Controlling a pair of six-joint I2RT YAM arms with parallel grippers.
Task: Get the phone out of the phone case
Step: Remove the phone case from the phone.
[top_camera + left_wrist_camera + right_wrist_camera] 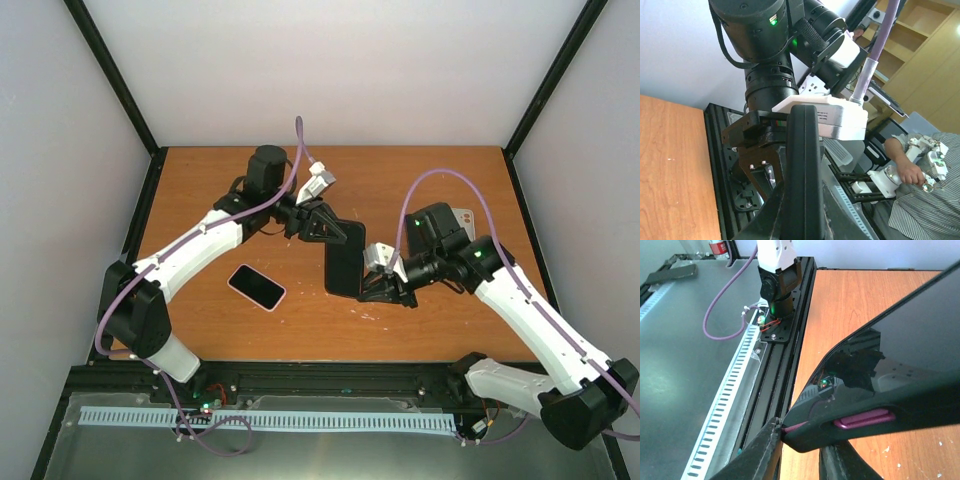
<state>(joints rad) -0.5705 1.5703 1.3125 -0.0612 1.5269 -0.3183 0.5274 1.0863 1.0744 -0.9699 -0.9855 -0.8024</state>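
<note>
The left gripper [324, 228] pinches the black phone [345, 262] at its far end; the right gripper [380, 286] pinches that phone's near right corner.

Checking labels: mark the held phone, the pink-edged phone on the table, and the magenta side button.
held phone [345, 258]: top view, screen middle.
pink-edged phone [256, 287]: top view, screen middle.
magenta side button [865, 418]: right wrist view, button's middle.

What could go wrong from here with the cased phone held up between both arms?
The right gripper reaches only a corner of the phone case, so it may slip when peeling. The left gripper pinches the case's other end, perhaps clamping the phone inside. It hangs above the table, so a freed phone could drop.
</note>
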